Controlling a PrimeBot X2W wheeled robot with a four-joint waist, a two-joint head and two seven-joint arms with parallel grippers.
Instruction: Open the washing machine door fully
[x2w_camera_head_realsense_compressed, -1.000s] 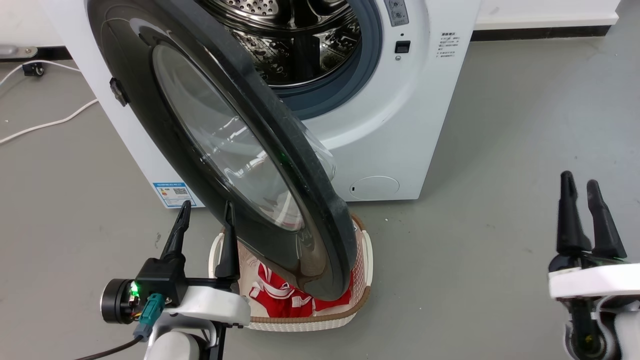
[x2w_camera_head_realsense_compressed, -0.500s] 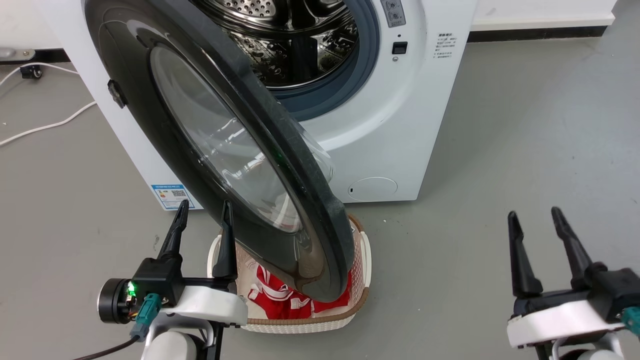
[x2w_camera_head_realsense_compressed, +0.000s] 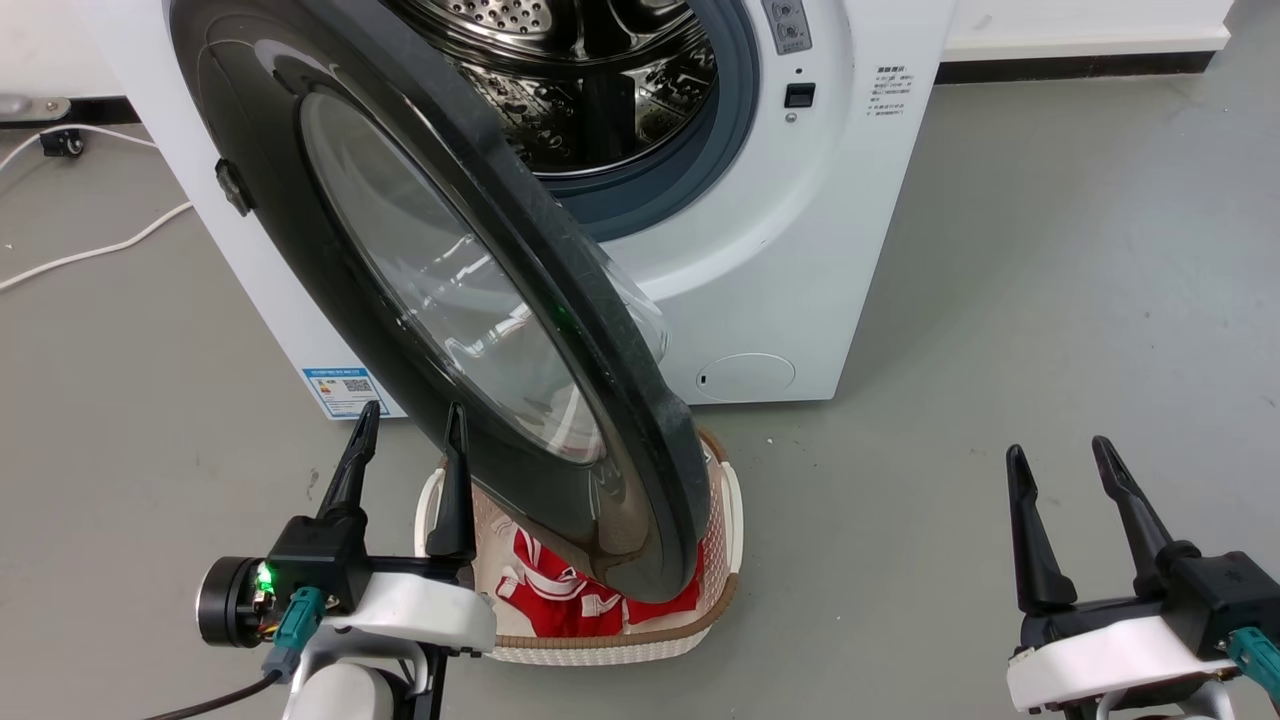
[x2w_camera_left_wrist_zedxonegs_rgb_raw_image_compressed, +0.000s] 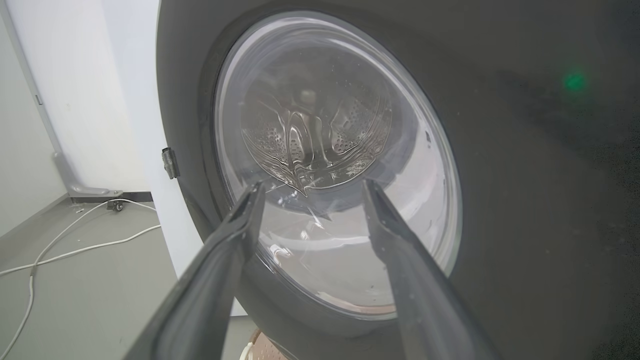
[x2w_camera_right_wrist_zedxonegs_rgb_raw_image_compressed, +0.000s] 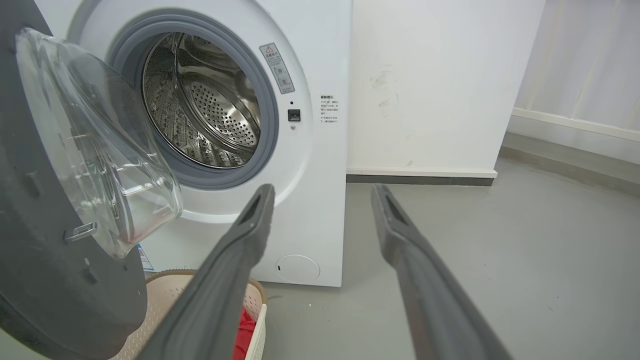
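Counting is giving one washing machine (x2w_camera_head_realsense_compressed: 800, 250), one washing machine door (x2w_camera_head_realsense_compressed: 440, 290) and one basket (x2w_camera_head_realsense_compressed: 600, 650). The door is hanging half-open over the basket, hiding most of it; the machine's top is being cut off. The left claw (x2w_camera_head_realsense_compressed: 414, 410) is pointing at the door's outer face, just beside it, spread and empty; the right claw (x2w_camera_head_realsense_compressed: 1058, 447), second of the two, is hovering well apart, also spread

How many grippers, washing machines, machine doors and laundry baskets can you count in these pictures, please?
grippers: 2, the left gripper and the right gripper
washing machine: 1
washing machine door: 1
laundry basket: 1
total: 5
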